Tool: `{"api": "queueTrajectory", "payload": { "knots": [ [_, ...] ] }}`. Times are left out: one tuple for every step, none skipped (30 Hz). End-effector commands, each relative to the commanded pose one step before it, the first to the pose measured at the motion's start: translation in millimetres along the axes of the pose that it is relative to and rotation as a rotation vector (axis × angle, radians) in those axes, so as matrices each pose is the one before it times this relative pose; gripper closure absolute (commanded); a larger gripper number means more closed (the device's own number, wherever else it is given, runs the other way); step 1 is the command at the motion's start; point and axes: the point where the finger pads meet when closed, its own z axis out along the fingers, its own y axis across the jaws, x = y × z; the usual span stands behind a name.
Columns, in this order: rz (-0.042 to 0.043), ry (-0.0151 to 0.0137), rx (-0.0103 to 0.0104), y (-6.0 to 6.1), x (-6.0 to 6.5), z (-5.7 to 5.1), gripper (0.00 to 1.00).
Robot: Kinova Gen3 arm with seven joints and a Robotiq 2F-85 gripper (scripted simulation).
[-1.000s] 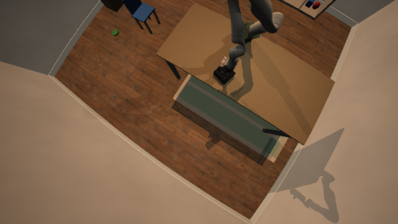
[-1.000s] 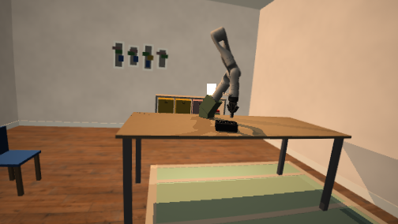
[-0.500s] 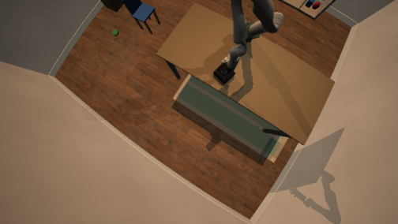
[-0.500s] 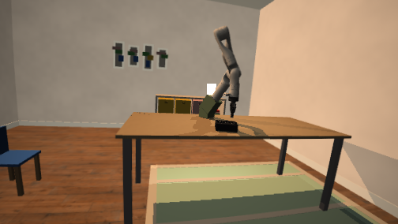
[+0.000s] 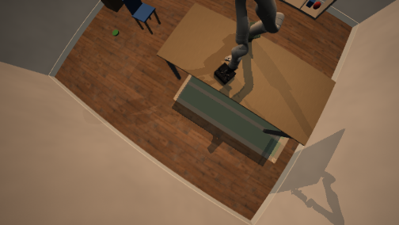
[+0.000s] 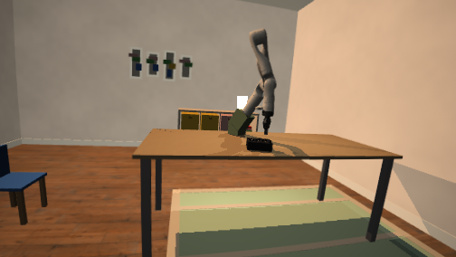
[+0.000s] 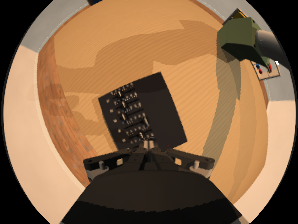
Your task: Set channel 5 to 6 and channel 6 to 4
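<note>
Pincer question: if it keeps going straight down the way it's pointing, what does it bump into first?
Probably the lighting desk: the shut pincer points down at its fader side, near the edge. How high it hangs is unclear.

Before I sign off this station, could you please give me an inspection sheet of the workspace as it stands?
Surface: wooden table on dark legs, standing partly over a green striped rug.
Job's things: black lighting desk flat on the table; fader levels too small to read.
Clutter: nothing seen on the table besides the arm's green base.
Grippers: gripper above the desk, not touching it, jaws shut on nothing.
Cables: nothing seen.
Surroundings: blue chair to one side, low shelf unit by the back wall, four small wall pieces, small green object on the floor.
</note>
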Motion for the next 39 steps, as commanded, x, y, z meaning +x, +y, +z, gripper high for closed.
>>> {"api": "queueTrajectory", "payload": {
  "knots": [
    [0.05536,0.0059,0.01002,1.15,-0.08,-0.88,1.0],
    [0.03237,0.00002,-0.00016,0.62,0.08,0.01,1.0],
    [0.03212,0.00003,-0.00017,0.61,0.1,0.0,1.0],
    [0.03185,0.00003,-0.00017,0.6,0.13,0.0,1.0],
    [0.03157,0.00004,-0.00018,0.6,0.15,0.0,1.0],
    [0.03127,0.00005,-0.00018,0.59,0.17,0.0,1.0],
    [0.03095,0.00006,-0.00019,0.58,0.19,0.0,1.0],
    [0.03062,0.00007,-0.00019,0.56,0.2,0.0,1.0],
    [0.03028,0.00007,-0.00019,0.55,0.22,-0.01,1.0],
    [0.02991,0.00008,-0.00019,0.54,0.24,-0.01,1.0],
    [0.02954,0.00009,-0.0002,0.53,0.25,-0.01,1.0],
    [0.0,0.0,0.0,0.0,0.0,0.0,1.0],
    [0.0,0.0,0.0,0.0,0.0,0.0,1.0],
    [0.02915,0.0001,-0.0002,0.51,0.27,-0.01,1.0],
    [0.02874,0.00011,-0.0002,0.5,0.28,-0.01,1.0],
    [0.02832,0.00012,-0.0002,0.48,0.29,-0.01,1.0],
    [0.02789,0.00012,-0.0002,0.47,0.31,-0.01,1.0],
    [0.02744,0.00013,-0.00019,0.45,0.32,-0.01,1.0],
    [0.02698,0.00014,-0.00019,0.44,0.32,-0.02,1.0],
    [0.02651,0.00014,-0.00019,0.42,0.33,-0.02,1.0],
    [0.02602,0.00015,-0.00018,0.4,0.34,-0.02,1.0],
    [0.02553,0.00016,-0.00018,0.39,0.34,-0.02,1.0],
    [0.02502,0.00016,-0.00018,0.37,0.35,-0.02,1.0],
    [0.02451,0.00016,-0.00017,0.35,0.35,-0.02,1.0],
    [0.02398,0.00017,-0.00017,0.34,0.36,-0.02,1.0],
    [0.02344,0.00017,-0.00016,0.32,0.36,-0.02,1.0],
    [0.0229,0.00018,-0.00016,0.3,0.36,-0.02,1.0],
    [0.02234,0.00018,-0.00015,0.29,0.36,-0.02,1.0],
    [0.0,0.0,0.0,0.0,0.0,0.0,1.0],
    [0.0,0.0,0.0,0.0,0.0,0.0,1.0],
    [0.02178,0.00018,-0.00015,0.27,0.36,-0.02,1.0],
    [0.02121,0.00018,-0.00014,0.26,0.35,-0.02,1.0],
    [0.02063,0.00018,-0.00013,0.24,0.35,-0.02,1.0],
    [0.02005,0.00018,-0.00013,0.23,0.35,-0.02,1.0],
    [0.01946,0.00018,-0.00012,0.22,0.34,-0.02,1.0],
    [0.01887,0.00018,-0.00012,0.2,0.34,-0.02,1.0],
    [0.01827,0.00018,-0.00011,0.19,0.33,-0.02,1.0],
    [0.01767,0.00018,-0.00011,0.18,0.32,-0.02,1.0],
    [0.01706,0.00018,-0.0001,0.17,0.32,-0.02,1.0]
  ]
}}
